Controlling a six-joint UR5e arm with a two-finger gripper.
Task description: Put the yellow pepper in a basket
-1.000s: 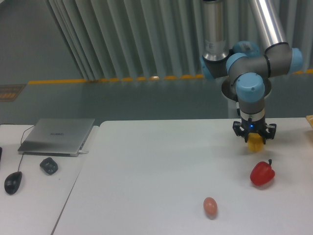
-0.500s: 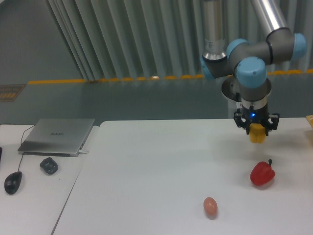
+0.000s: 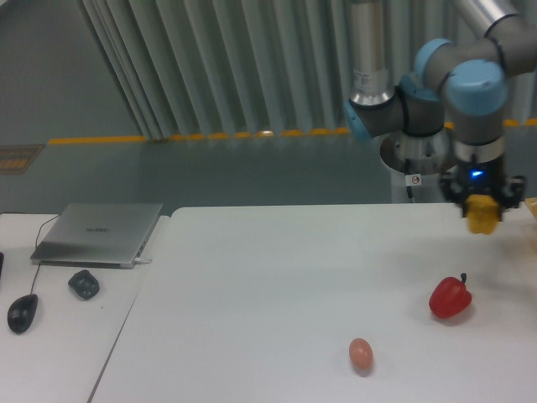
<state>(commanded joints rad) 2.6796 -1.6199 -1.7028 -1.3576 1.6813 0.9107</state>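
Observation:
The yellow pepper [image 3: 482, 216] hangs in the air above the table's far right side, held between the fingers of my gripper [image 3: 482, 201], which is shut on it. Only the pepper's lower part shows below the fingers. The basket [image 3: 531, 207] is barely visible as a tan sliver at the right edge of the frame, just right of the pepper.
A red bell pepper [image 3: 450, 296] lies on the white table [image 3: 252, 285] below the gripper, and a brownish-pink egg [image 3: 361, 353] sits nearer the front. On the left table are a laptop [image 3: 99, 232], a mouse [image 3: 23, 312] and a small dark object [image 3: 84, 284].
My gripper has lifted the yellow pepper and carried it up and to the right, toward the frame's right edge. The red pepper and egg have not moved.

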